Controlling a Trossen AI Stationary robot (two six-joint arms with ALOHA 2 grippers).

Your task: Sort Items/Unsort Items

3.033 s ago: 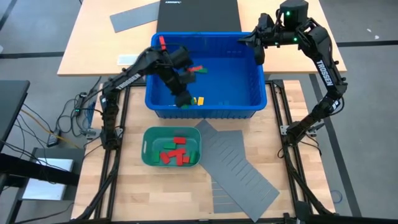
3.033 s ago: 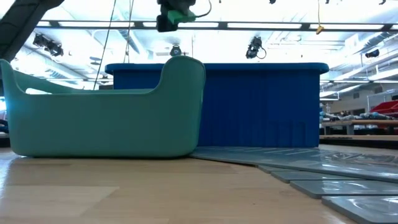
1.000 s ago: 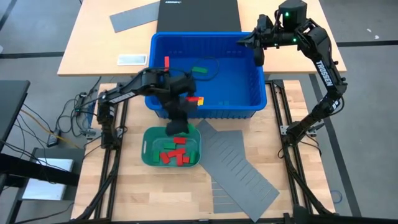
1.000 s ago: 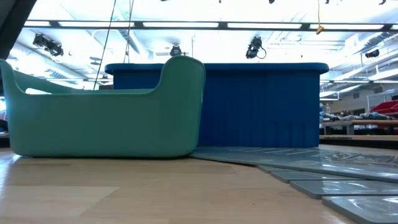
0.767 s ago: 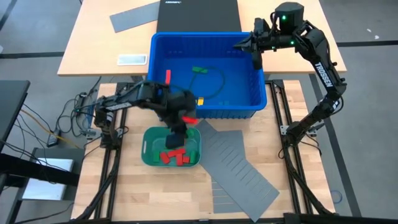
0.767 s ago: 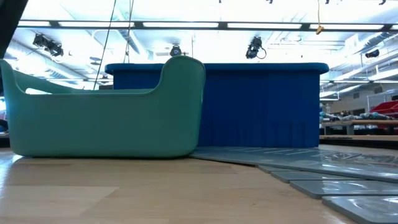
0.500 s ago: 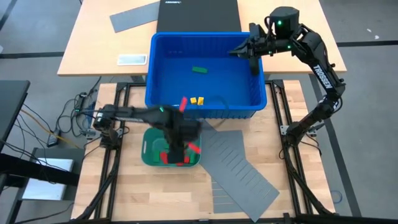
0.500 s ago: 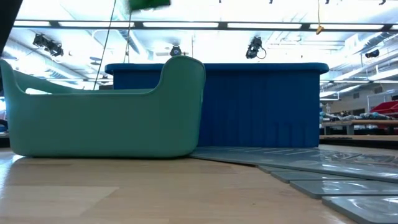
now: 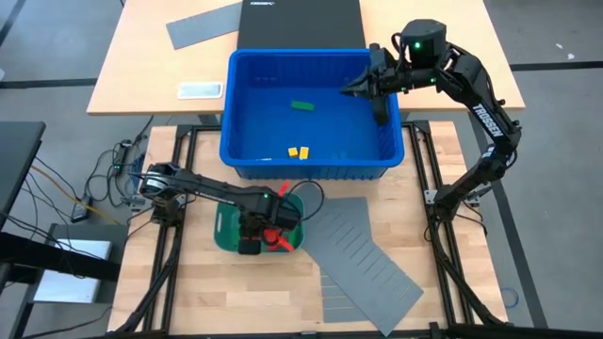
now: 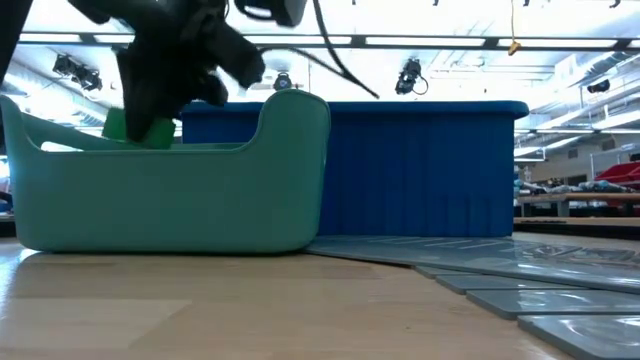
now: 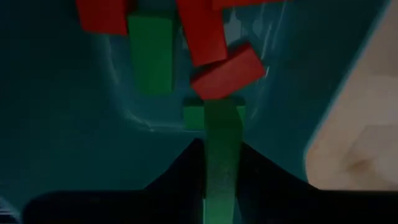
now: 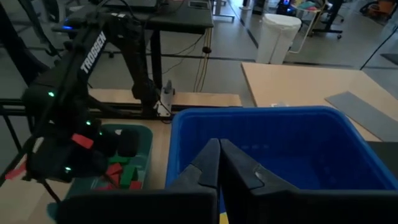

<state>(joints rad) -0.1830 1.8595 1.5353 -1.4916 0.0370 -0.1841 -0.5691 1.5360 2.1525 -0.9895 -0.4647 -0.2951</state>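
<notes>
High view: left gripper [image 9: 252,235] lowered into teal tray [image 9: 222,226] holding red and green blocks [image 9: 275,235]; right gripper [image 9: 353,88] above blue bin [image 9: 231,113], which contains one green block [image 9: 301,105] and two yellow blocks [image 9: 299,151].

Low view: left gripper [image 10: 140,120] over tray [image 10: 200,200], green block [image 10: 140,128] between its fingers.

Left wrist view: fingers clamped on green block [image 11: 221,155]; red blocks [image 11: 217,59] and another green block [image 11: 151,53] beyond.

Right wrist view: right gripper [image 12: 219,163] fingers pressed together, empty.

2 yellow blocks [image 9: 299,151], 1 green block [image 9: 301,105] in bin [image 9: 237,104], 1 tray [image 9: 222,229]
</notes>
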